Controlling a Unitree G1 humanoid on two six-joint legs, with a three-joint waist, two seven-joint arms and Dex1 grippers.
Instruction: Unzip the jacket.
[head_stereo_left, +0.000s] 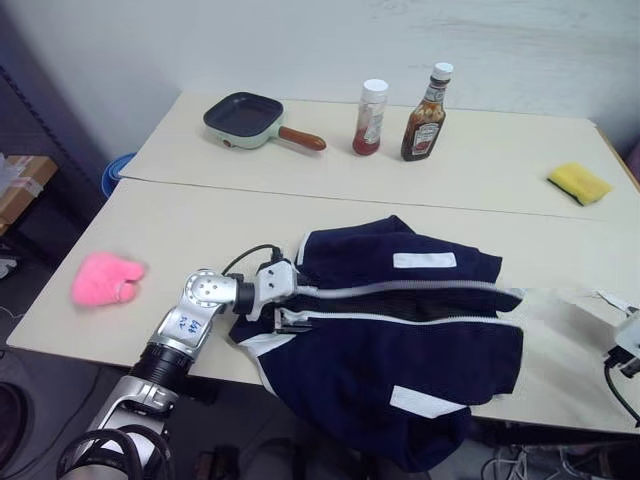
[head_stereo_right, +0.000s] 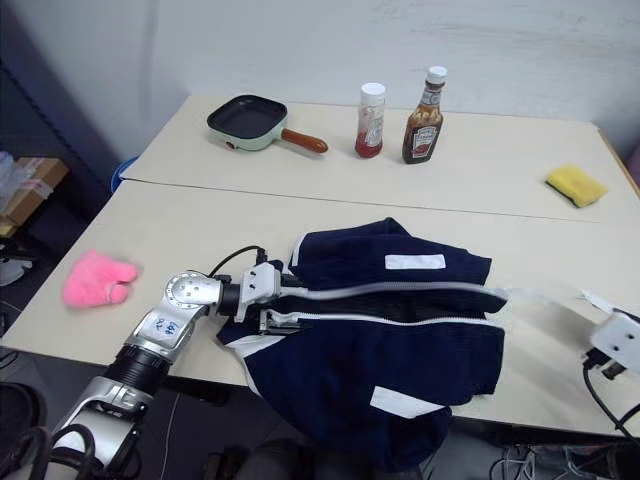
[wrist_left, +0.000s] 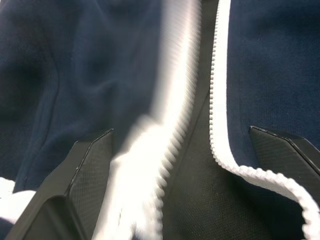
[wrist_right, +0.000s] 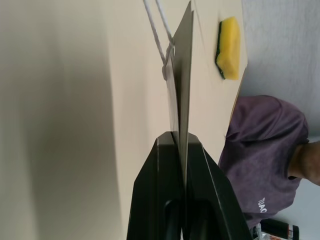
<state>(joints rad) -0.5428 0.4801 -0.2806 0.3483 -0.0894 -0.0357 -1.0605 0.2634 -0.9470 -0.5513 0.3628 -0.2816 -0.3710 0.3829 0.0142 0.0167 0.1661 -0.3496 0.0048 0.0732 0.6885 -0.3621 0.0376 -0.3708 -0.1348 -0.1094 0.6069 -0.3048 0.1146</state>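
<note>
The dark navy jacket (head_stereo_left: 400, 350) lies on the near table, its lower part hanging over the front edge. Its two white zipper rows (head_stereo_left: 400, 286) run apart, with dark lining between them. At the collar end my left gripper (head_stereo_left: 292, 298) stands open, its fingers (wrist_left: 85, 170) on either side of the zipper rows. At the table's right edge my right gripper (wrist_right: 181, 142) is shut on the jacket's white paper hang tag (wrist_right: 182, 75), seen edge-on with its string leading away.
On the far table stand a green frying pan (head_stereo_left: 245, 118), a spice jar (head_stereo_left: 370, 118), a ketchup bottle (head_stereo_left: 425, 115) and a yellow sponge (head_stereo_left: 578, 182). A pink plush toy (head_stereo_left: 105, 278) lies at the near left. A person in a purple shirt (wrist_right: 265, 150) is beyond the right edge.
</note>
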